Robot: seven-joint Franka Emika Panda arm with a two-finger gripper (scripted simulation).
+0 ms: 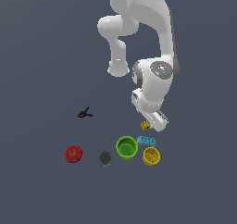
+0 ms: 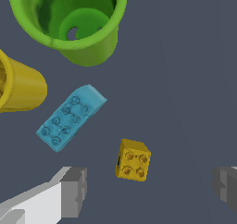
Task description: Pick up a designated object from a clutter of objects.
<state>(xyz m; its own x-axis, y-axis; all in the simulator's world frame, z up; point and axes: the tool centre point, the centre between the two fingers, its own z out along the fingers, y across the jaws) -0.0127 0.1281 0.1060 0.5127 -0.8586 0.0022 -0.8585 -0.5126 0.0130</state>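
Wrist view: the gripper [image 2: 150, 190] is spread wide, holding nothing, its grey fingers [image 2: 74, 190] flanking the small yellow block [image 2: 133, 160] without touching. The light-blue brick [image 2: 69, 117] lies near; bare floor surrounds the block.

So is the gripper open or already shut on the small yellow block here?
Open. In the wrist view the gripper has its two fingers spread wide apart, with the yellow block lying on the floor between them, untouched by either.
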